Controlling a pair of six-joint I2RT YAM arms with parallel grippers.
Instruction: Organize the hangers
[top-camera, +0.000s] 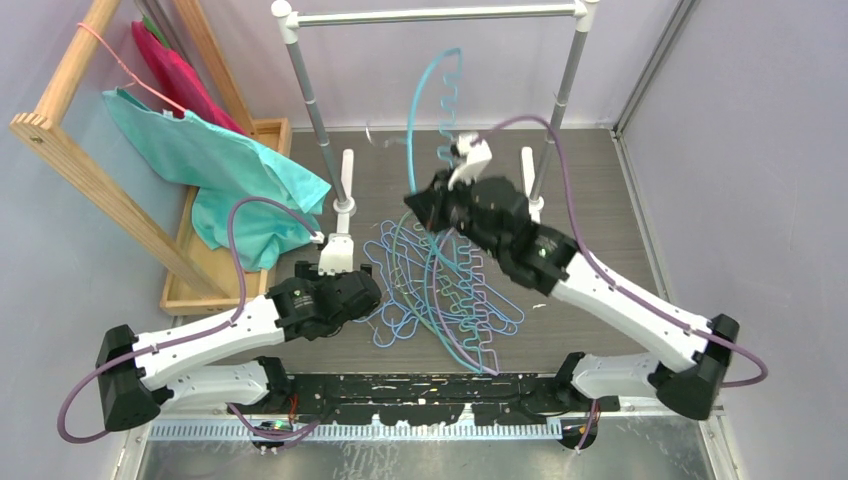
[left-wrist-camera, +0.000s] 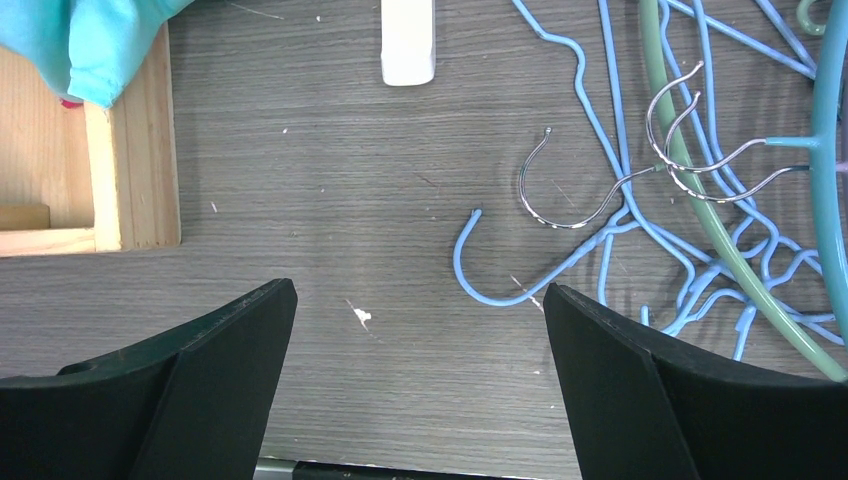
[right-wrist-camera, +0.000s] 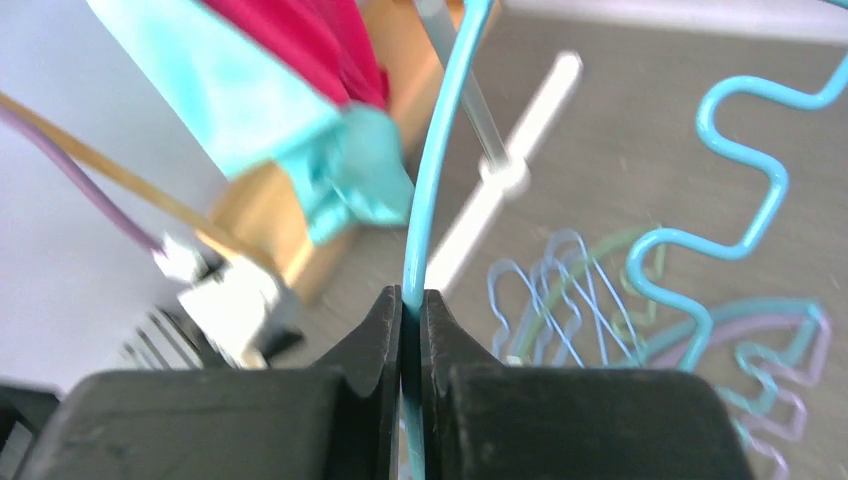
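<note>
Bare table (left-wrist-camera: 300, 180) before left hand (left-wrist-camera: 420, 290); hanger tangle (top-camera: 455, 300) clogs centre; rack posts (top-camera: 310, 95) apparently hem rear.

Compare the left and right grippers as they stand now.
The left gripper is open and empty; the right gripper is shut on the teal hanger. The left gripper sits low over the table beside the hanger pile; the right gripper is up well above it. Both have black fingers.

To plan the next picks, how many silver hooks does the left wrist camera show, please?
3. One silver hook lies farthest left; a second hook and third hook nest together just right of it, crossing the green hanger. Others may be hidden.
</note>
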